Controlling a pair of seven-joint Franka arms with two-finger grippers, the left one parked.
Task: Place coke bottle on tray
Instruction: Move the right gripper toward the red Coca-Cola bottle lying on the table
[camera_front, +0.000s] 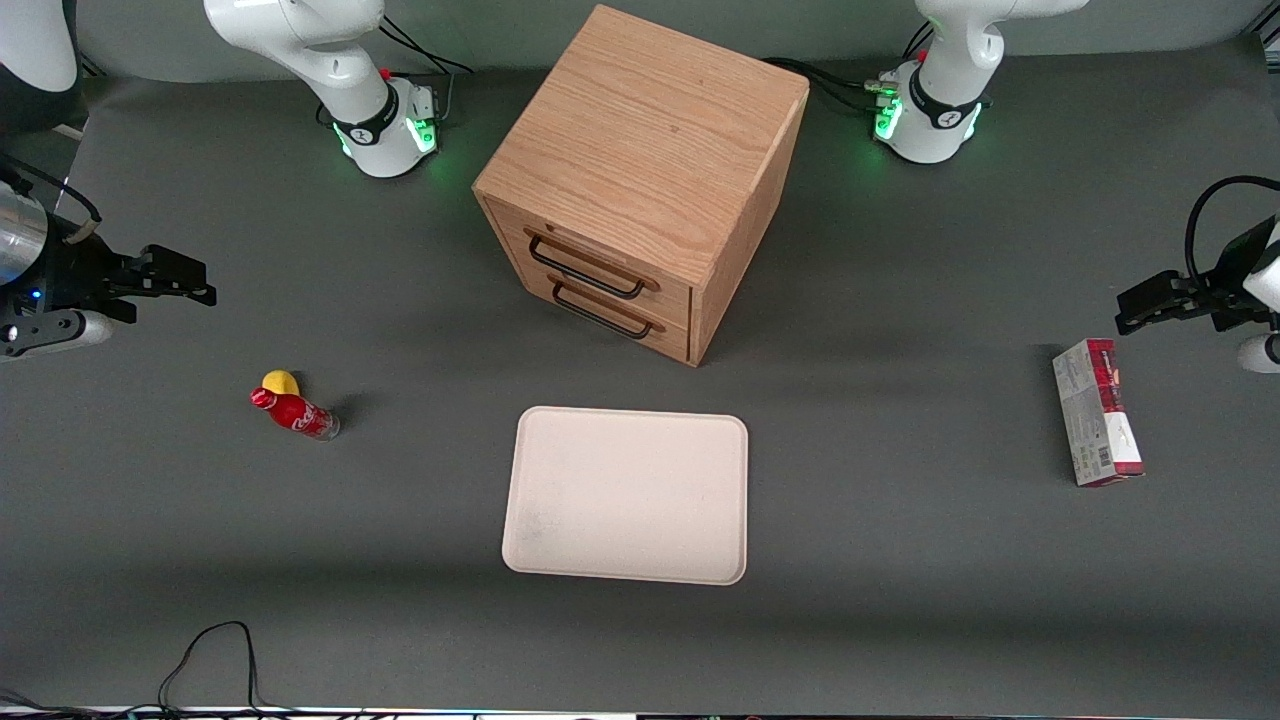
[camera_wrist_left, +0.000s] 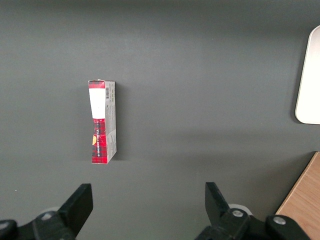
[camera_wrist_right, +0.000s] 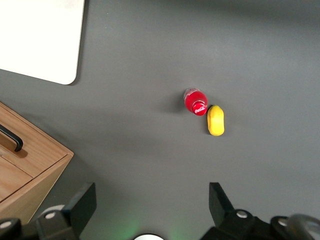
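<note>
The coke bottle (camera_front: 294, 412), tiny and red with a red cap and white script, stands on the grey table toward the working arm's end; it also shows in the right wrist view (camera_wrist_right: 196, 101). The cream-white tray (camera_front: 628, 494) lies flat in front of the drawer cabinet, nearer the front camera, with nothing on it; its corner shows in the right wrist view (camera_wrist_right: 40, 37). My gripper (camera_front: 190, 280) hangs open and empty above the table, farther from the front camera than the bottle and well apart from it; in the right wrist view (camera_wrist_right: 150, 205) both fingers stand wide apart.
A small yellow rounded object (camera_front: 281, 382) is close to the bottle, just farther from the front camera. A wooden drawer cabinet (camera_front: 640, 180) with two black handles stands mid-table. A grey-and-red carton (camera_front: 1096, 411) lies toward the parked arm's end. A black cable (camera_front: 215, 650) loops near the table's front edge.
</note>
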